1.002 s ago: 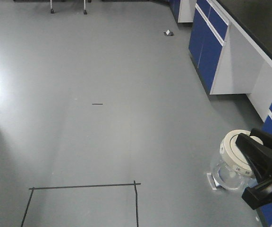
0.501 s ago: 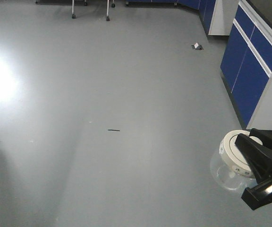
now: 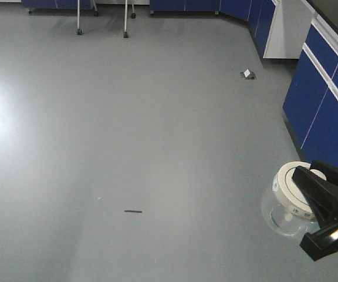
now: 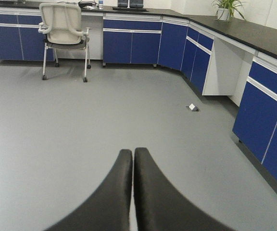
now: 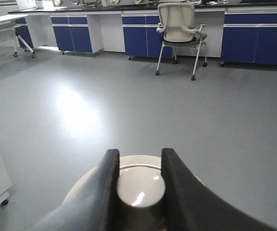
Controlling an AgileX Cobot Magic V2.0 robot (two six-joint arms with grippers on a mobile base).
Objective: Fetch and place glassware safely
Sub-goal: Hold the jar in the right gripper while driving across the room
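The glassware (image 3: 285, 204), a squat clear jar with a cream-white round lid, hangs above the grey floor at the lower right of the front view. My right gripper (image 3: 310, 191) is shut on the lid's central knob (image 5: 141, 187), one black finger on each side of it. In the right wrist view the lid's rim (image 5: 137, 162) shows behind the knob. My left gripper (image 4: 132, 153) is shut with nothing between its fingers, and only floor lies beyond it.
Blue cabinets (image 3: 327, 100) under a dark counter run along the right side and the far wall (image 4: 131, 45). A wheeled office chair (image 4: 64, 33) stands near the far cabinets. A small socket box (image 3: 247, 74) sits on the floor, and a short black strip (image 3: 132, 211) lies nearer.
The floor has slid down and toward me in the front view: the taped square has left the frame, and the black strip has dropped lower. The jar stays held in the right gripper.
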